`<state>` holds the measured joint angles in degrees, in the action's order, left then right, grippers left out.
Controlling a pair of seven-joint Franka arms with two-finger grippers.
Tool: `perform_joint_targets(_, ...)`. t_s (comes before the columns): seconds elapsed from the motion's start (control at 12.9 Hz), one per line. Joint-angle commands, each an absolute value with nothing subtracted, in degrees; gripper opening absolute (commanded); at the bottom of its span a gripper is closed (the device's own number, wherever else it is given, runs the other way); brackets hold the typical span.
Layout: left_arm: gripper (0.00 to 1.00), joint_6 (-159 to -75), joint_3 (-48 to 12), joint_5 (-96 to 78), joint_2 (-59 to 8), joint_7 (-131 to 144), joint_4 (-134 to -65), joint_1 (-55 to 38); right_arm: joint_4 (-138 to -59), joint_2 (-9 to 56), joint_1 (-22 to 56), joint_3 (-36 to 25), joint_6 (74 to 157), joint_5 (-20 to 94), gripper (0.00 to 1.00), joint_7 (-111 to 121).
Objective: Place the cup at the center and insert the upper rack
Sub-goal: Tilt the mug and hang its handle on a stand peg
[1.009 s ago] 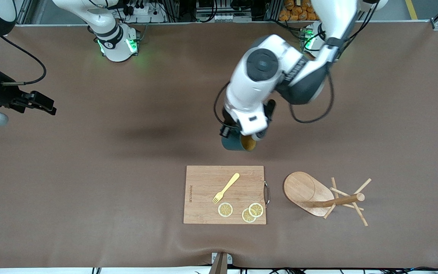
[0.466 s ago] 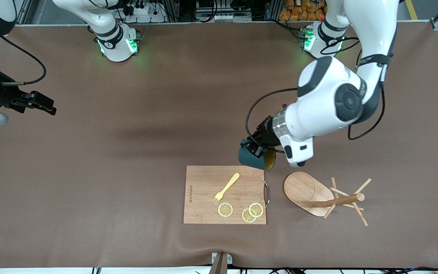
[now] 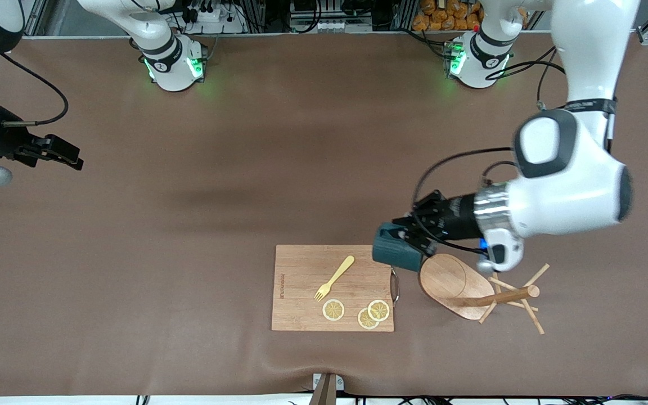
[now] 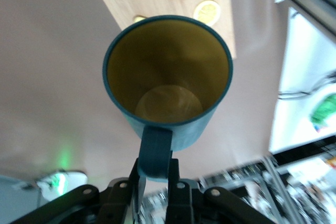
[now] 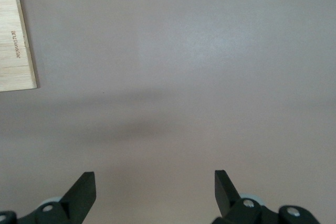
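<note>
**Operator:** Report tool status and cup location.

**Me:** My left tool (image 3: 414, 239) is clamped tight on the handle of the cup (image 3: 396, 253). I carry the cup on its side in the air, over the corner of the cutting board (image 3: 301, 304) that lies toward the left arm's end of the bench (image 3: 189, 253), with the upper rack (image 3: 473, 287) just beside it. In the left wrist view the mouth of the cup (image 4: 168, 72) faces the camera, and its yellow inside is empty. My right tool (image 3: 59, 153) hangs with its jaws wide apart, gripping nothing, at the right arm's end of the bench. That arm waits.

**Operator:** Procedure for the step in hand?

**Me:** In my judgement: turn the wrist until the cup's mouth faces up, lower until the base rests flat on the bench, and only then part the jaws. Keep the cup clear of the board's metal handle and of the rack's oval base. The rack stands upright, so it need not be stood up first. Its pegs do not touch the bench.

**Operator:** Inventory?

**Me:** One cup, one rack, one cutting board, one yellow fork (image 3: 334, 278), three lemon slices (image 3: 333, 310).
</note>
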<state>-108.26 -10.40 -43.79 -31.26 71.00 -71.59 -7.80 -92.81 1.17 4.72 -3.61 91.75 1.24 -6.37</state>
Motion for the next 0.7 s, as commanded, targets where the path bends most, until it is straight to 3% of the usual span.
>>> perform_joint_targets(0.0,0.00,-107.93,-11.16,-51.39,-31.20,67.42,-72.51,-3.44,-94.13,-0.18,4.48,-3.52,92.20,1.14,1.00,-5.89)
perform_joint_targets(0.62,0.00,-99.34,-11.07,-67.40,-36.29,58.02,-72.86,7.19,-94.04,-0.26,4.57,-3.52,92.20,1.14,1.00,-5.89)
